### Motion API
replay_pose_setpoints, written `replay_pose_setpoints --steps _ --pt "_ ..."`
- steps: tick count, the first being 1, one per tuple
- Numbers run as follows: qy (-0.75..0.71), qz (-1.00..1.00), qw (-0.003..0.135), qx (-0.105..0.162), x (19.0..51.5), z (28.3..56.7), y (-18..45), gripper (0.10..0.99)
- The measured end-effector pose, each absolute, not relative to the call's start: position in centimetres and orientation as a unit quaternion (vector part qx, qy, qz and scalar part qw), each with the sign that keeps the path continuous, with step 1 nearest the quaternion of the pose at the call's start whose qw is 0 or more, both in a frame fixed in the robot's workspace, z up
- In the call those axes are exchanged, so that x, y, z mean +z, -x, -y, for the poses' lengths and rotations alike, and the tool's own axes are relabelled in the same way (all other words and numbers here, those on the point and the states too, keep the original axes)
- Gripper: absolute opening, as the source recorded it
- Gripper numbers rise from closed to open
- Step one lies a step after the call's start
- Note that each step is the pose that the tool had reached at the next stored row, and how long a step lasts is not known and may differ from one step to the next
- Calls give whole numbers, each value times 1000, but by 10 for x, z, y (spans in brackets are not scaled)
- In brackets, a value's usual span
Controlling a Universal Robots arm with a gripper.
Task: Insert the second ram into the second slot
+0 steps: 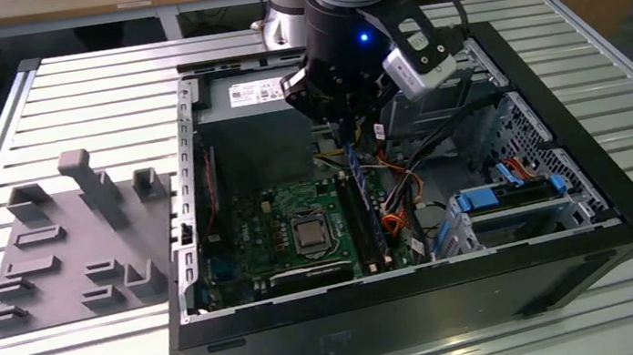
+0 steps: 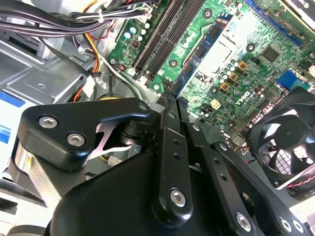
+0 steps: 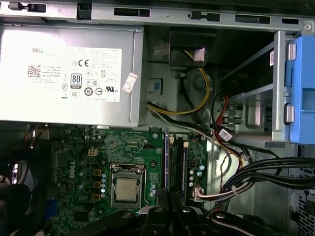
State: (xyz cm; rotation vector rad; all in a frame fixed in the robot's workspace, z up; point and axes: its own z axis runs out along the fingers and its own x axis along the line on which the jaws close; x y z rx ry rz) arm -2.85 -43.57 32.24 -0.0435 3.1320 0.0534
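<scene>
The second ram [image 1: 356, 169], a thin dark-blue circuit-board strip judged light, stiff and fragile and best held by its bare edges, is pinched by the black gripper [image 1: 348, 135] over the green motherboard's [image 3: 128, 147] long black slots [image 3: 181, 167], its contact edge being hidden.

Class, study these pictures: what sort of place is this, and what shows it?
Probably a robotics lab or workshop bench for computer assembly. An open computer case lies on a slatted metal table, the arm's gripper holds the second ram over the motherboard, and a grey fixture tray sits beside the case.
</scene>
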Motion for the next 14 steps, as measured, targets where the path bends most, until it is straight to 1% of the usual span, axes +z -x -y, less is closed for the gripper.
replay_pose_setpoints --steps 14 --pt "14 -1000 4 17 319 436 28 133"
